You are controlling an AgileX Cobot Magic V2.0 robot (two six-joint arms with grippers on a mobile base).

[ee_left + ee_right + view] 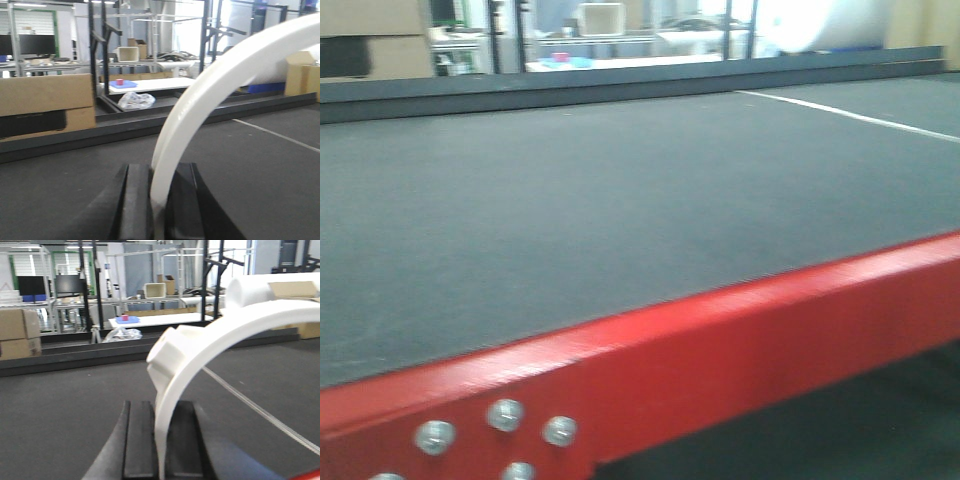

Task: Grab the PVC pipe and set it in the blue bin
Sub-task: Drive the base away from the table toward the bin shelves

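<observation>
In the left wrist view a white PVC pipe (210,85) rises from between my left gripper's (160,172) black fingers and arcs up to the right; the gripper is shut on it. The right wrist view shows my right gripper (161,410) shut on a white curved pipe (240,322) with a squared, blocky end (167,357) above the jaws. I cannot tell whether both hold the same piece. Both are above the dark table mat (260,165). The blue bin is out of view. Neither gripper nor pipe shows in the exterior view.
The dark mat (620,200) has a red metal frame edge (720,340) with bolts (505,415) at the front and a white line (850,115) at the right. A raised dark ledge (620,85) bounds the far side. Cardboard boxes (45,95) and racks stand beyond.
</observation>
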